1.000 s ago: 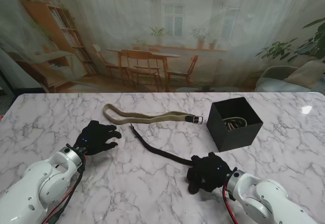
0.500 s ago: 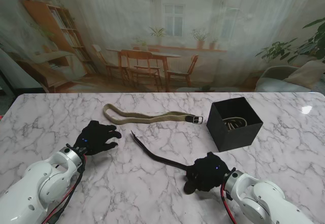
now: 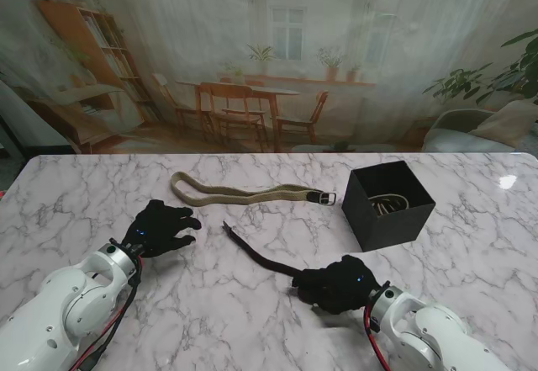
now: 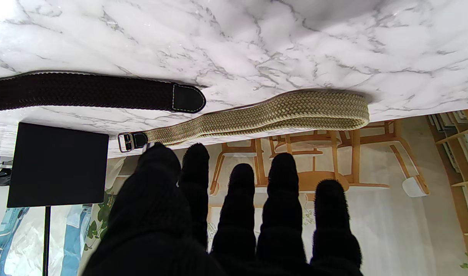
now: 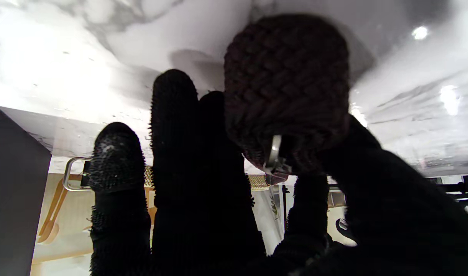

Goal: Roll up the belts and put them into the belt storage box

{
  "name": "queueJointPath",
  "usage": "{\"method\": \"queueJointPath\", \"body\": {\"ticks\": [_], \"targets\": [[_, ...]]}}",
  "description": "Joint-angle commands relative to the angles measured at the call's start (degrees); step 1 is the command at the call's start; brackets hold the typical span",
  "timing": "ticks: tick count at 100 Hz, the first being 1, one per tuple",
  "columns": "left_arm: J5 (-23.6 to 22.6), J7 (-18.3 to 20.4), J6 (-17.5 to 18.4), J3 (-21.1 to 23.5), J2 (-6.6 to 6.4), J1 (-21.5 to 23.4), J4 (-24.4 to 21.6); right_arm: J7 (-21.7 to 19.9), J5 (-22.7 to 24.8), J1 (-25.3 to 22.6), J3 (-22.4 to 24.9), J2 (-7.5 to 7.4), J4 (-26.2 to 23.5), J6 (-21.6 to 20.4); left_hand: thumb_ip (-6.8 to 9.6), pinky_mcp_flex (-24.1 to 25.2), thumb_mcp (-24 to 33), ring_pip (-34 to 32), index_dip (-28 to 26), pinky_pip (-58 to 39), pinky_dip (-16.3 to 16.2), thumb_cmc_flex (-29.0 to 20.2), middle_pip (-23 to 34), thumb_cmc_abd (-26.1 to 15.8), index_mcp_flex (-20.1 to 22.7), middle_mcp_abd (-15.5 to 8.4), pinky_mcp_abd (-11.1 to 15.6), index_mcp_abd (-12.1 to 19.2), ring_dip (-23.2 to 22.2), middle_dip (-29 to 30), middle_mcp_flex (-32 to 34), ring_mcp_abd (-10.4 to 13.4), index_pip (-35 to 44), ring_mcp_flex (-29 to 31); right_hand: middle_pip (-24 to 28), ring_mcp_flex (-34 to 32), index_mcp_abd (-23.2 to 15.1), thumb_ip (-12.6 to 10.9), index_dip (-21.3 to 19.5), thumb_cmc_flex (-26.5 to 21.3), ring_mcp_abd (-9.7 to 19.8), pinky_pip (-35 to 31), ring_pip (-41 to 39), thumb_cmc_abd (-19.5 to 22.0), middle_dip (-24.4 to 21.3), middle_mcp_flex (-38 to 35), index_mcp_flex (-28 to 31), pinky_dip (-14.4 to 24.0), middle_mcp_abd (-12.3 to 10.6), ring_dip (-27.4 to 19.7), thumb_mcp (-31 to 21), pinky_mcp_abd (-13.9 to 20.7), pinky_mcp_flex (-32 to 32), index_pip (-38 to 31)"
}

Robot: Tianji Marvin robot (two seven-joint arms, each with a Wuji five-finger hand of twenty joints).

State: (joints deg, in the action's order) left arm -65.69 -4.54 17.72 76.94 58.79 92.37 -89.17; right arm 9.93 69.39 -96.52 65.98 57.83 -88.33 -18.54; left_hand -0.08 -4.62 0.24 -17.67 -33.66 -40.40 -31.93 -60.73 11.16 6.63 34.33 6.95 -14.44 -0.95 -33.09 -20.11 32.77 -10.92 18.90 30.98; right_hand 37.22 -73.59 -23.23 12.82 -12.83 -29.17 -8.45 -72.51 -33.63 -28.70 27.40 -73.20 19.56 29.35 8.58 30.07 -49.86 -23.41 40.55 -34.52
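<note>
While the right hand (image 3: 336, 283) rests on the near-centre area of the marble table (image 3: 252, 320), its fingers (image 5: 172, 115) are curled around the rolled end of the dark belt (image 3: 256, 253). The right wrist view shows a tight woven coil (image 5: 287, 88) of this belt, with a metal buckle part at its edge, pressed between the thumb and the other fingers. The unrolled remainder of the dark belt lies flat on the table, running from the right hand toward the far left and ending in a leather-tipped tail (image 4: 186, 98).

The left hand (image 3: 158, 228) is positioned at the left side of the table, palm down, with its fingers (image 4: 281, 180) spread apart and holding nothing. It is well apart from both belts.

The tan belt (image 3: 244, 191) lies folded double on the table, farther from me than the dark belt. Its folded loop is at the left; its metal buckle (image 3: 328, 197) is at the right, just beside the belt storage box (image 3: 388, 205).

The belt storage box is black, open-topped, and stands at the far right of the table. One rolled belt (image 3: 388, 205) is visible inside it.
</note>
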Motion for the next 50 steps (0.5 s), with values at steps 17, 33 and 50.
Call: {"method": "queueJointPath", "body": {"ticks": [17,33,50], "targets": [[0.14,0.73,0.20,-0.01,0.15,0.07,0.09,0.04,-1.22,-0.05,0.06,0.47,0.33,-0.28,-0.68,0.97,-0.51,1.63,-0.74,1.97,-1.01,-1.05,-0.94,-1.47,1.20,0.91,-2.17,0.96,0.66,0.05,-1.93,-0.35,0.28,-0.76,7.42,-0.26,1.37,-0.40,4.77,-13.10,3.33,-2.41,-0.03,3.37,4.07,-5.03,29.66,-0.21,-7.86,-0.18,-7.12,0.85,0.15,-17.29],[0.13,0.69,0.26,-0.09,0.14,-0.01,0.18,-0.81,-0.81,-0.27,0.79,0.29,-0.07,-1.45,-0.66,0.94,-0.47,1.60,-0.75,1.97,-1.03,-1.15,-0.93,-1.51,1.26,0.92,-2.20,1.08,0.65,0.04,-1.89,-0.35,0.38,-0.71,-3.57,3.58,18.68,1.86,4.45,-1.91,7.47,-1.43,6.45,-2.38,-2.01,-5.63,28.58,-0.26,-10.81,-2.73,-8.87,6.94,-1.51,-20.99],[0.23,0.74,0.26,-0.29,0.14,-0.16,0.30,-1.82,-0.46,-0.47,1.21,0.24,-0.91,-1.36,-0.69,1.00,-0.53,1.62,-0.68,2.03,-1.04,-1.03,-0.93,-1.66,1.19,0.85,-2.16,0.86,0.66,0.04,-1.93,-0.32,0.37,-0.75,-7.90,6.09,22.30,-1.71,-3.50,4.36,8.72,-0.95,8.64,-3.58,-4.42,-5.26,31.37,0.42,-11.01,-4.22,-6.01,9.69,-2.94,-11.18]]}}
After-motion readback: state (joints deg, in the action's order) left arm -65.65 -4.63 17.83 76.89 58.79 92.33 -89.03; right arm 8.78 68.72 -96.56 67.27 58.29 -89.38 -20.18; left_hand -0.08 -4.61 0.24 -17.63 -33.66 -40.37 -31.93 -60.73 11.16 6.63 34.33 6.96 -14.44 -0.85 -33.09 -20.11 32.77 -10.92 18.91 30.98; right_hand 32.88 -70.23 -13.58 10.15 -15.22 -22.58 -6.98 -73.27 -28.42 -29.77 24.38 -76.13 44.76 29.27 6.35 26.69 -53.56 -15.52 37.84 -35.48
